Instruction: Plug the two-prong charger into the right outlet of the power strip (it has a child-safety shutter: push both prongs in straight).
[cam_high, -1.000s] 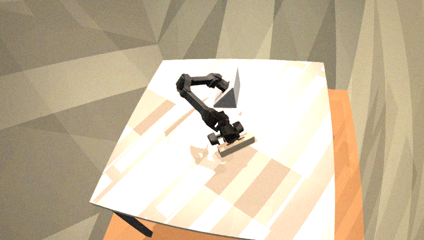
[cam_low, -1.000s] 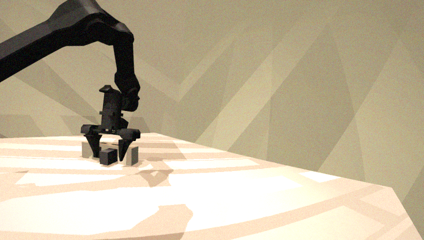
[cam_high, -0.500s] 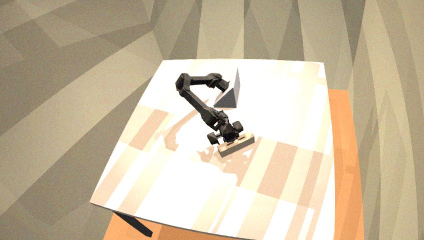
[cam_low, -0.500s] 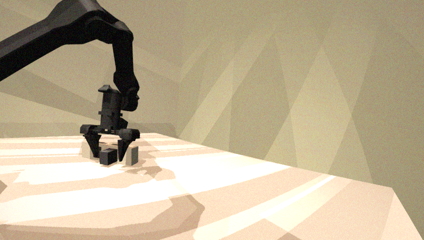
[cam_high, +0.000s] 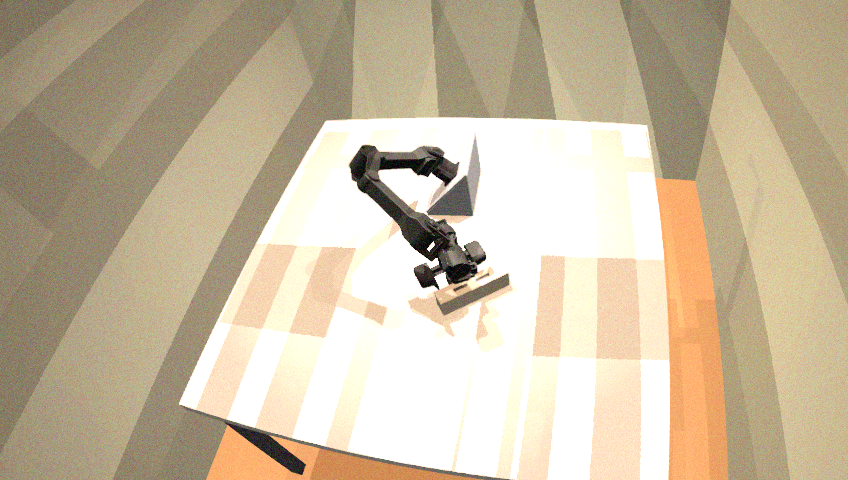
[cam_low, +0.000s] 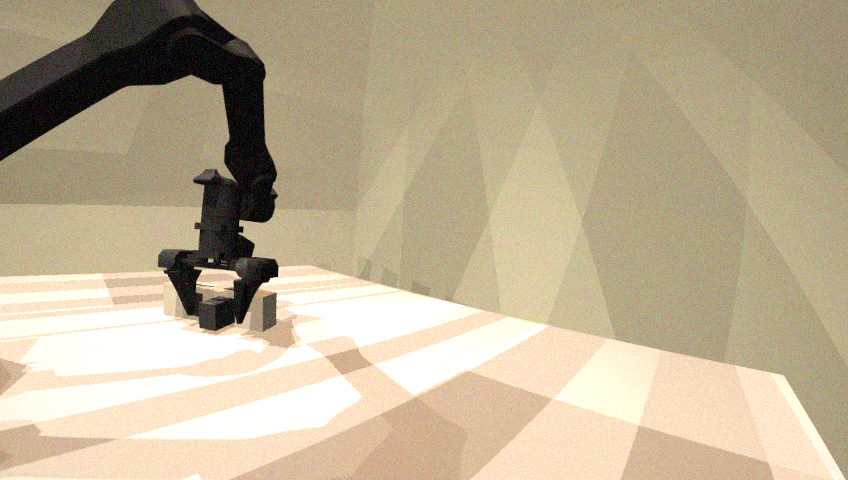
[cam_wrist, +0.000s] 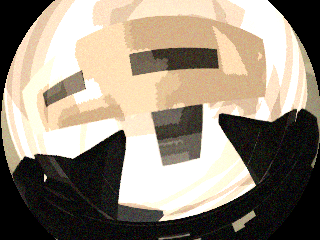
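Observation:
The power strip (cam_high: 474, 295) (cam_low: 268, 310) (cam_wrist: 195, 87) is a tan block lying on the table, with two dark rectangles on its top. A small dark grey block, by its look the charger (cam_low: 215, 314) (cam_wrist: 179, 145), sits low against or close to the strip's near long side in the wrist view. Its prongs do not show, and I cannot tell whether they are in an outlet. My gripper (cam_low: 215, 318) (cam_wrist: 174, 126) is open, pointing down, with one finger on each side of the charger and a gap to it on both sides. In the top view the gripper hides the charger.
A grey wedge-shaped block (cam_high: 457, 201) stands on the white table (cam_high: 410, 386) beside the arm's base, behind the gripper in the top view. Patches of light and shadow cross the table. The strip's ends reach out past both fingers.

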